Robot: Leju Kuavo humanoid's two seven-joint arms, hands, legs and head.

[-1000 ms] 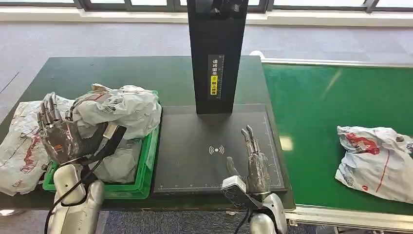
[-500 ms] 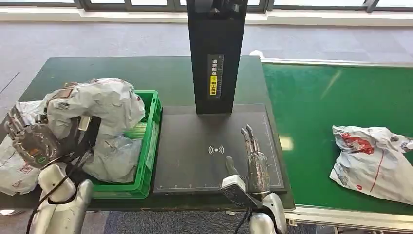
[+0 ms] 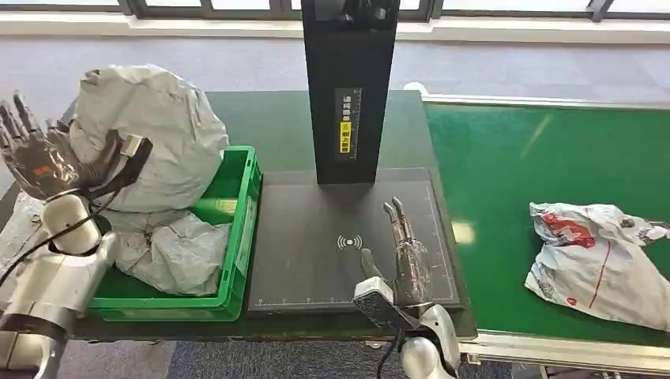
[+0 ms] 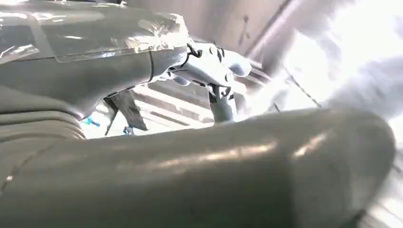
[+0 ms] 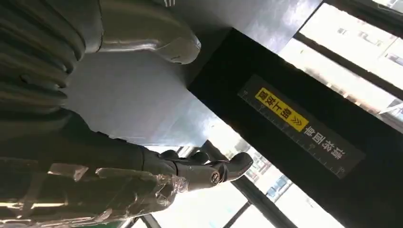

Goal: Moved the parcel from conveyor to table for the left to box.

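green conveyor | parcel well right of right robot hand

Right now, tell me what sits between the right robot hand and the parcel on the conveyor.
Nothing visible. The right robot hand rests open on the black pad; the parcel lies to its right on the green conveyor, with only bare belt and the table edge between them.

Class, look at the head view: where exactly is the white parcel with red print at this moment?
The white parcel with red print lies on the green conveyor belt, at the right of the head view, well apart from the right hand resting on the black scanning pad.
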